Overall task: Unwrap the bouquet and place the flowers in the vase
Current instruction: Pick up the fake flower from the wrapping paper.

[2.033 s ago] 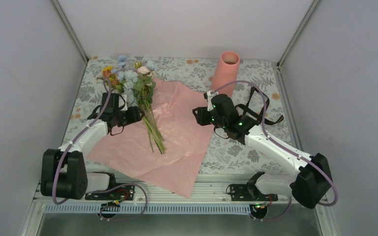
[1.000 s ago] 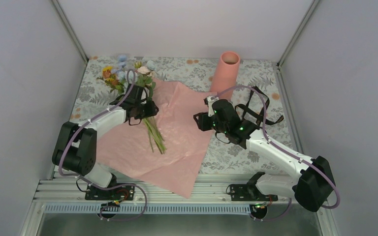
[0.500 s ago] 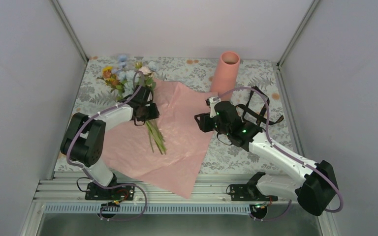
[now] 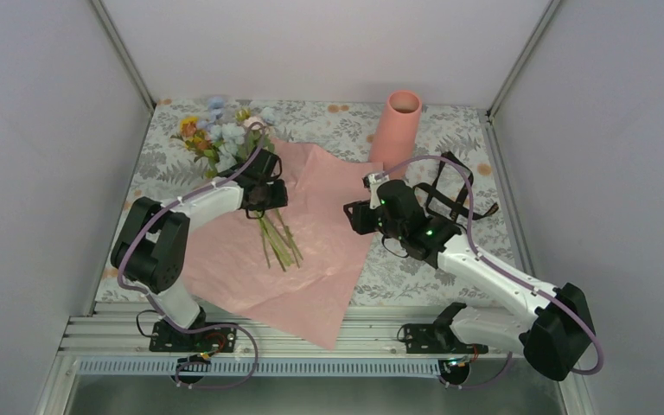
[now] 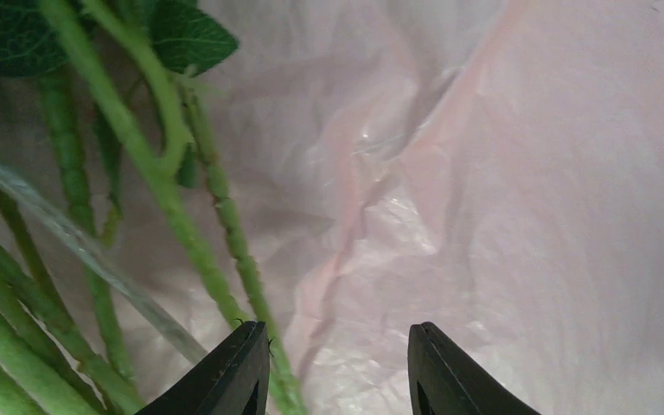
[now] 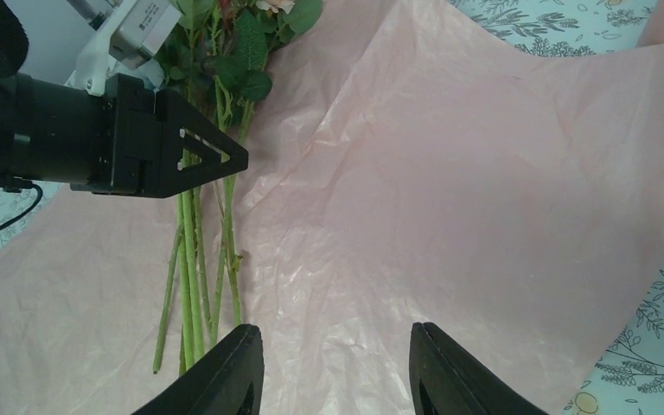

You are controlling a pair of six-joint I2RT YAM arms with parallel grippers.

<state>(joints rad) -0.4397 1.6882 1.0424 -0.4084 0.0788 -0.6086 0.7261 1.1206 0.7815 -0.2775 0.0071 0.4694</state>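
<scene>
Left fingers [image 5: 244,373] spread, empty, just above green stems of the flowers [image 4: 227,141], right fingers [image 6: 235,373] spread, empty, over the opened pink sheet [image 4: 320,242], flowers lying on its left part, vase [image 4: 396,125] upright near the far edge of the bench [image 4: 415,268].

Plain pale grey walls [image 4: 328,43] close in three sides: one far beyond the left claw [image 4: 268,197] and the right claw [image 4: 351,216], and one out to either side of them. Bare metal struts [image 4: 122,52] climb the two rear corners. Beneath both claws the surface [image 4: 458,121] wears a grey-and-orange floral tablecloth [image 4: 164,164], and a ribbed aluminium rail [image 4: 372,333] edges it on the near side. The light is soft and even, with only faint shadows.
</scene>
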